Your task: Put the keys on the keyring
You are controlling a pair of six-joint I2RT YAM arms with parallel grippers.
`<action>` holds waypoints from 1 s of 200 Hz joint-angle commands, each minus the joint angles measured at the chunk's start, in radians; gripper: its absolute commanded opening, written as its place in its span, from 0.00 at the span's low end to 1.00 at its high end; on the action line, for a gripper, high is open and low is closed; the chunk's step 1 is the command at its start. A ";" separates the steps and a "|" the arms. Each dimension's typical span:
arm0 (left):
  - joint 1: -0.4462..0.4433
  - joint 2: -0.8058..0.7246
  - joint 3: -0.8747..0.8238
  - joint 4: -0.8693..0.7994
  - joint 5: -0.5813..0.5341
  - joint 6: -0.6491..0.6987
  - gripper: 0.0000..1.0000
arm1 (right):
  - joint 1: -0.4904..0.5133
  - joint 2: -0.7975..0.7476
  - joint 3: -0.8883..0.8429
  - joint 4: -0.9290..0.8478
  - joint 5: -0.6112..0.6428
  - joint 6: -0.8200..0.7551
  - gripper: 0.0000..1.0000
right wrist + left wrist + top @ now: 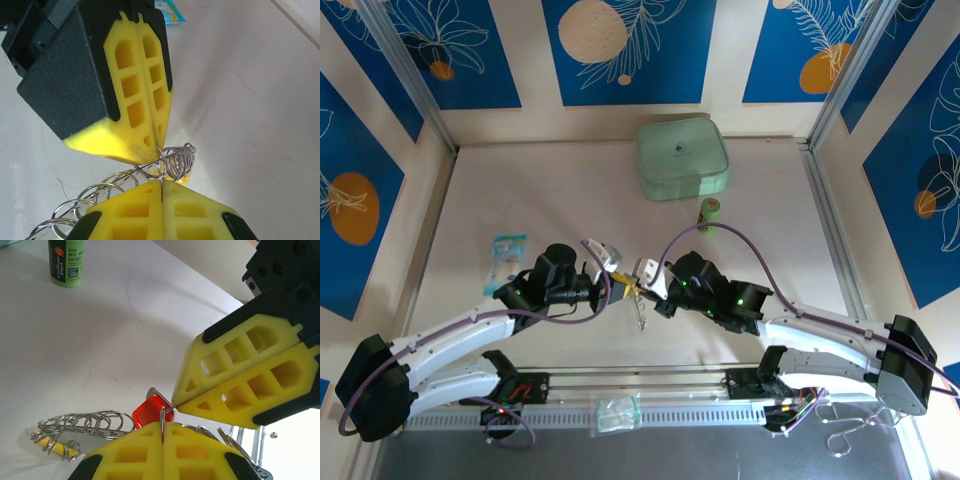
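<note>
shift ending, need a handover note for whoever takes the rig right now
Left gripper: shut, pinching a wire loop of the keyring.
Right gripper: shut, also on the ring's wire, tip to tip with the left one.
Red key: head just behind the left fingertips.
Yellow key: among the ring's loose loops.
Done: ring held between both arms. Whether either key is threaded cannot be told.
Left: check both keys, thread any that is off the ring, then release.
</note>
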State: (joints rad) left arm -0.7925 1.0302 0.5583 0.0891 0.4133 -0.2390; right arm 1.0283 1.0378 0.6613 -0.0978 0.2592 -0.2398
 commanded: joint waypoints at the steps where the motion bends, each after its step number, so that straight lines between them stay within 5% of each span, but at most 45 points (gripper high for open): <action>1: -0.006 0.000 0.033 0.044 -0.001 -0.018 0.00 | 0.012 -0.014 0.030 0.016 0.025 -0.008 0.00; 200: -0.006 0.005 0.035 0.060 0.005 -0.024 0.00 | 0.028 -0.009 0.028 0.044 0.027 0.004 0.00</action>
State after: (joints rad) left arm -0.7925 1.0317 0.5583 0.0959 0.4133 -0.2390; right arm 1.0473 1.0374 0.6613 -0.0673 0.3073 -0.2390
